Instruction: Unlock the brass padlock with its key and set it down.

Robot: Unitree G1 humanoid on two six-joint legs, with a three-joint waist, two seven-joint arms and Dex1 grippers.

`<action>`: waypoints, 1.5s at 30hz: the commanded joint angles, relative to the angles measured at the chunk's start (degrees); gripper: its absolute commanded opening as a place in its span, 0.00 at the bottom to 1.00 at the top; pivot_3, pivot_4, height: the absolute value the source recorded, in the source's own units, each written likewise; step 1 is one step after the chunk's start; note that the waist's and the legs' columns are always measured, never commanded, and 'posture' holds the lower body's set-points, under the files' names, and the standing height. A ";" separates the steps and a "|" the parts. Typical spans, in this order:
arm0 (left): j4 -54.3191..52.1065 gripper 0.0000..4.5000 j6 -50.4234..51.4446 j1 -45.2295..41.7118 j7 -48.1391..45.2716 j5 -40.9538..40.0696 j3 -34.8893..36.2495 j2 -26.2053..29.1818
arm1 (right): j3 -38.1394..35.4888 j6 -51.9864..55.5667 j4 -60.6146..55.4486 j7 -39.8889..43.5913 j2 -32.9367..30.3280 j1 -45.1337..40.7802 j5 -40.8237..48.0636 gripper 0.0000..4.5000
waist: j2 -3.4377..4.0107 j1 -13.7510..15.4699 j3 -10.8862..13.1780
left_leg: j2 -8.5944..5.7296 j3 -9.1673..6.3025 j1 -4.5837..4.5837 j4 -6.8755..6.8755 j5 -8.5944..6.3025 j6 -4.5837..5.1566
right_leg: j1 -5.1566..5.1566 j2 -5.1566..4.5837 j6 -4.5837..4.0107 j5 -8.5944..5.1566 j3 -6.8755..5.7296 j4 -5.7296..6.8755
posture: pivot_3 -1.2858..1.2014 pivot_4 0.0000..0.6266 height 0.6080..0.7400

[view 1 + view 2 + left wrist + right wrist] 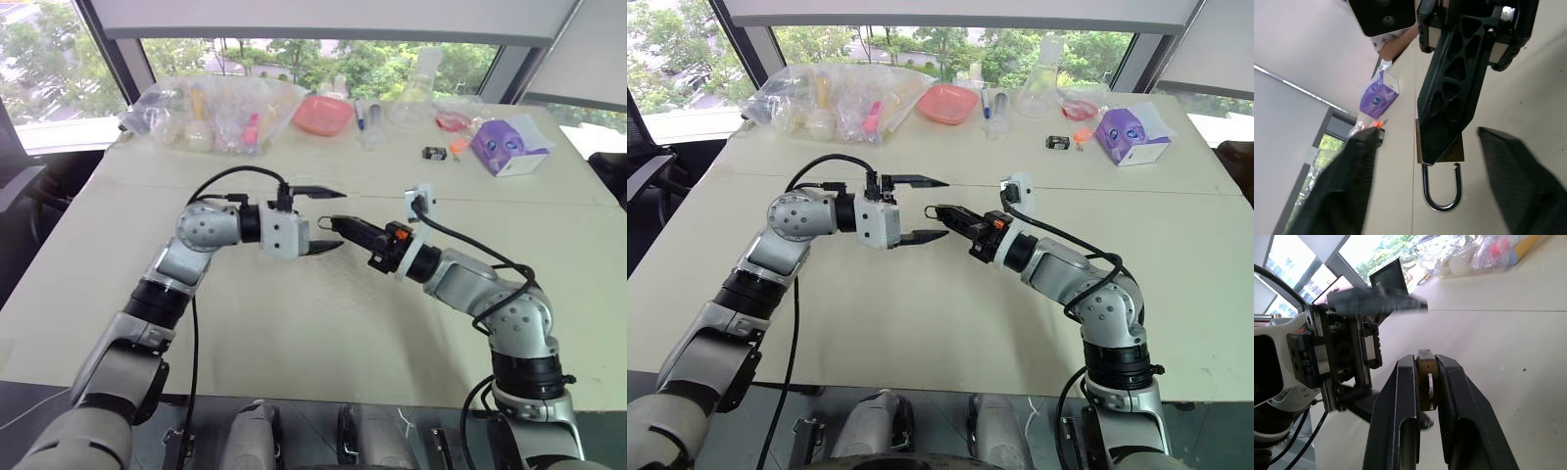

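One end effector (1426, 382) clamping padlock (1440, 149) (unlocked)

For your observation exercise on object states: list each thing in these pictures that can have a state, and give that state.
brass padlock: shackle swung open, body clamped between the right gripper's fingers, held above the table.
left gripper: open, holding nothing, beside the padlock.
right gripper: shut on the padlock.
clear plastic bag: lying at the table's far edge, full.

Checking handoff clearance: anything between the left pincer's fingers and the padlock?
Nothing. In the left wrist view the open left pincer flanks the brass padlock, held by the right pincer; only bare table shows in the gaps.
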 commanded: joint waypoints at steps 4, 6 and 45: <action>-9.28 0.99 25.08 2.54 -2.73 -15.05 6.81 2.02 | -2.19 -0.70 -0.91 -0.42 0.34 -1.13 -0.18 0.00 | 0.00 -0.32 0.00 | 0.01 -0.01 0.00 -0.01 0.00 0.00 | -0.01 0.00 0.00 0.00 0.00 0.00 | 0.52 0.24 1.00; -12.42 0.99 34.53 3.23 -3.14 -19.88 8.62 2.98 | -2.89 -0.65 -0.62 -0.53 0.33 -1.05 0.18 0.00 | 0.01 -0.50 0.00 | 0.03 -0.04 0.00 -0.01 0.02 -0.03 | -0.01 0.01 0.00 0.00 0.00 0.01 | 0.52 0.24 1.00; -4.53 0.99 40.02 -0.60 0.97 -16.43 12.44 -4.84 | -2.69 2.65 -4.04 -0.69 0.44 -0.27 6.46 0.00 | 0.01 -1.17 0.01 | 0.00 -0.06 0.01 -0.03 0.06 -0.11 | -0.01 0.00 0.00 0.00 0.00 0.03 | 0.52 0.24 1.00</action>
